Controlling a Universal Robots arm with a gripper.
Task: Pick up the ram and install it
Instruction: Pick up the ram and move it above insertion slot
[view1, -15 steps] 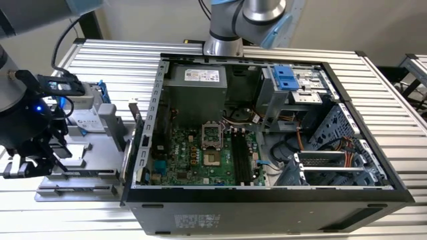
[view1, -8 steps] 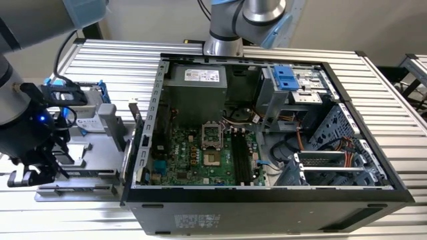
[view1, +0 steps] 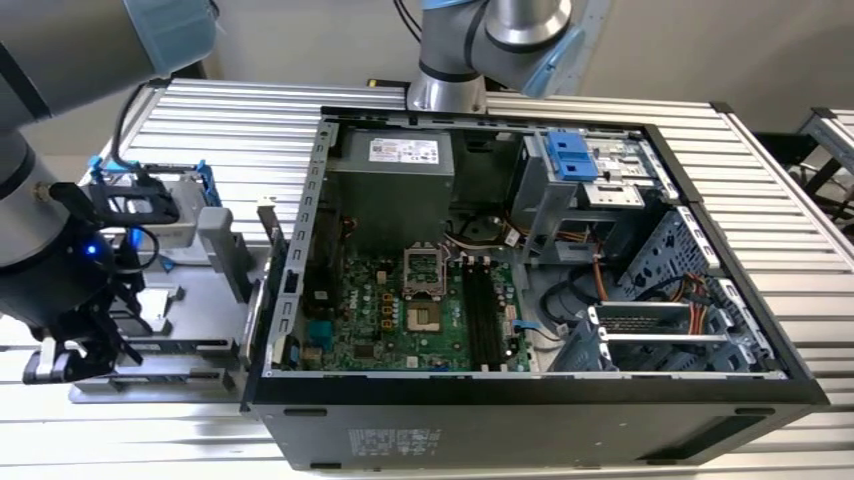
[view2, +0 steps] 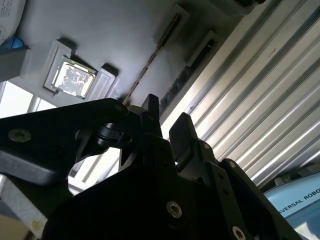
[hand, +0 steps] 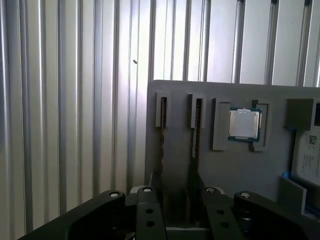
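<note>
Because the ram (hand: 197, 135) stands on its thin edge in a slot of the grey holder (hand: 179, 100) on the desk (hand: 75, 100), its flat sides are free, and the jaws hang spread wide near it, holding nothing.

Tool (view1: 67, 350) low over grey tray (view1: 187, 300), beside open computer case (view1: 534, 420).

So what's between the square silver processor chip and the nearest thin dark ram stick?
A raised grey tray ridge beside the ram stick, in the first wrist view.
</note>
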